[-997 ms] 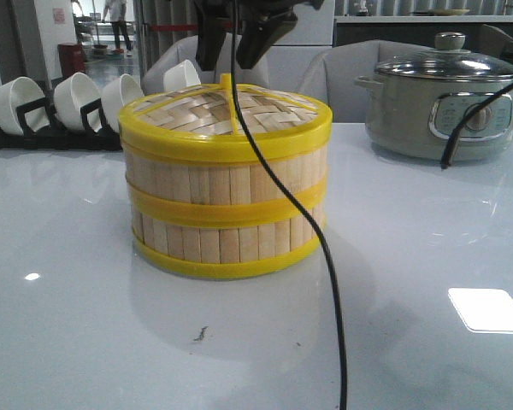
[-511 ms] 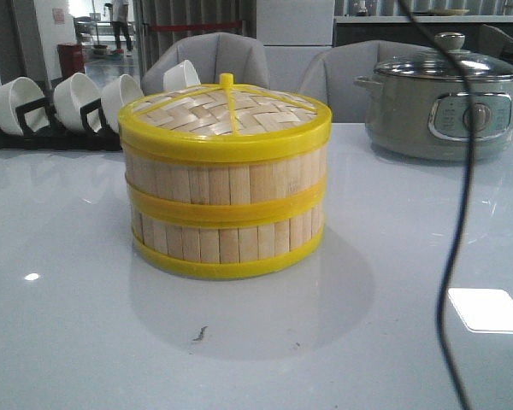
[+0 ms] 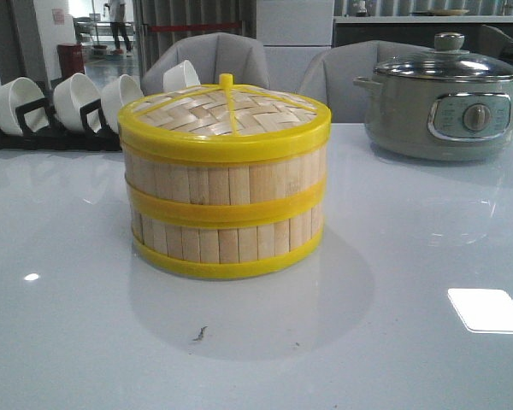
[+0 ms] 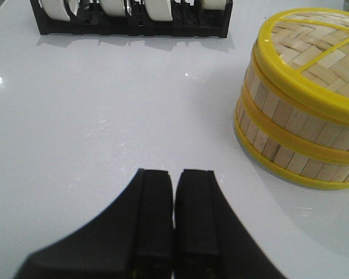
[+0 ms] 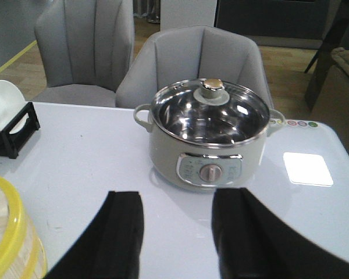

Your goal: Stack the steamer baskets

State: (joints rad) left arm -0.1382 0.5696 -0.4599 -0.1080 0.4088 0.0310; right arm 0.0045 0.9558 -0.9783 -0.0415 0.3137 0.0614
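Two steamer baskets [image 3: 227, 205] stand stacked in the middle of the table, slat walls and yellow rims lined up, with the woven lid [image 3: 227, 111] on top. The stack [image 4: 302, 99] also shows in the left wrist view, off to one side of my left gripper [image 4: 174, 177]. That gripper is shut, its black fingers pressed together with nothing between them, over bare table. My right gripper [image 5: 177, 203] is open and empty, apart from the stack. Only a small part of the baskets [image 5: 14, 232] shows in the right wrist view. Neither gripper appears in the front view.
A grey-green electric pot [image 3: 445, 102] with a glass lid stands at the back right, straight ahead of the right gripper [image 5: 209, 139]. A black rack with white bowls [image 3: 68, 107] sits at the back left. Grey chairs [image 5: 192, 64] stand behind the table.
One second ago a gripper hung over the lid with a black cable across the view. The arm then left the view, the cable swung right and is gone now. The stack has not moved.
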